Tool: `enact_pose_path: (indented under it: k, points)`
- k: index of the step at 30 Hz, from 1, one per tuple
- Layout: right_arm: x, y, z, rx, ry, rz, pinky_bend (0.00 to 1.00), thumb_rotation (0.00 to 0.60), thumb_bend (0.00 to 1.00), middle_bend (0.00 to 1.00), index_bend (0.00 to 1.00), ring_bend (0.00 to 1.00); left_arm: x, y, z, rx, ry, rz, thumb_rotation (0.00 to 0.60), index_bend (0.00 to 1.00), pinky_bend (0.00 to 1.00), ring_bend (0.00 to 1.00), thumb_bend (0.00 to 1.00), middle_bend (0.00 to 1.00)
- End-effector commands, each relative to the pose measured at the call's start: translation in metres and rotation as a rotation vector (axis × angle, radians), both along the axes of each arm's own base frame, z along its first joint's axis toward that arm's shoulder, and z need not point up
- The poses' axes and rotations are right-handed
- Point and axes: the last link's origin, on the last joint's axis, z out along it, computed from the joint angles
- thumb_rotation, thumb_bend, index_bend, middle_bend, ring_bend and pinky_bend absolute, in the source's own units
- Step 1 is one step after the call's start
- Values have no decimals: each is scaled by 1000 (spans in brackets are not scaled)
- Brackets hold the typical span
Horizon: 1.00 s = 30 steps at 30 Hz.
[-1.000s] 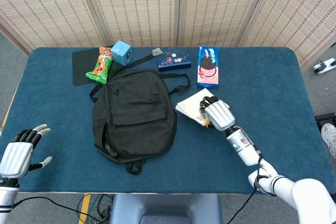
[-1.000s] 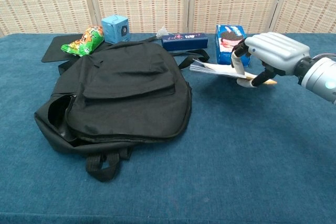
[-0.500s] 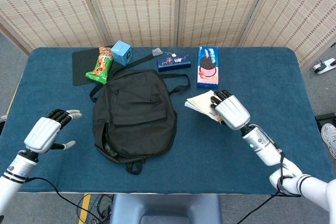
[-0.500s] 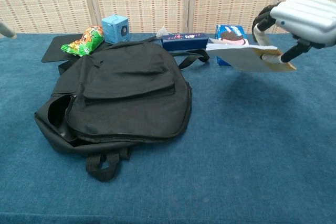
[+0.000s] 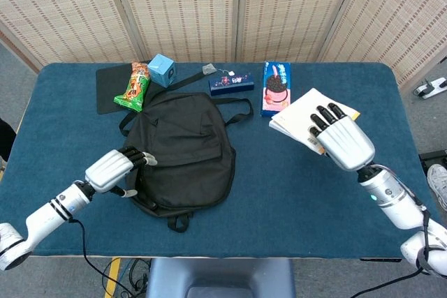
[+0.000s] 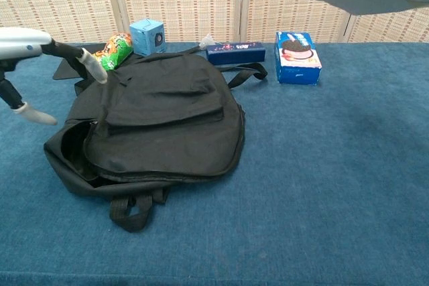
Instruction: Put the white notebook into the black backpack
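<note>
Right hand [image 5: 340,141] grips white notebook [image 5: 304,113] aloft; left hand [image 5: 115,170], fingers apart, hovers over black backpack [image 5: 183,151].

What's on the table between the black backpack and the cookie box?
Only a dark blue box, the backpack's own strap and bare blue table. The head view shows this box between the black backpack and the cookie box.
</note>
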Motion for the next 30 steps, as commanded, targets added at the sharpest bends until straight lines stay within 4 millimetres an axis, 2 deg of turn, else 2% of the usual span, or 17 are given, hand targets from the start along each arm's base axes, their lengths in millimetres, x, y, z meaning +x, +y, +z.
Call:
enact_pose_path:
  k: [1, 5, 12, 30]
  points:
    - [-4, 3, 3, -6, 5, -21, 300, 600, 407, 438, 654, 278, 3, 5, -19, -41, 52, 8, 600, 270, 227, 272, 122, 249]
    - [-8, 7, -1, 5, 5, -31, 300, 600, 407, 438, 654, 278, 1, 5, -39, -85, 104, 43, 600, 227, 228, 271, 120, 248]
    - [-10, 6, -6, 19, -5, -27, 300, 600, 412, 438, 654, 278, -8, 2, -59, -93, 160, 82, 600, 210, 229, 270, 119, 242]
    - [-17, 9, -7, 33, -22, -31, 300, 600, 412, 439, 654, 278, 8, 3, -96, -71, 93, 114, 600, 210, 239, 270, 119, 239]
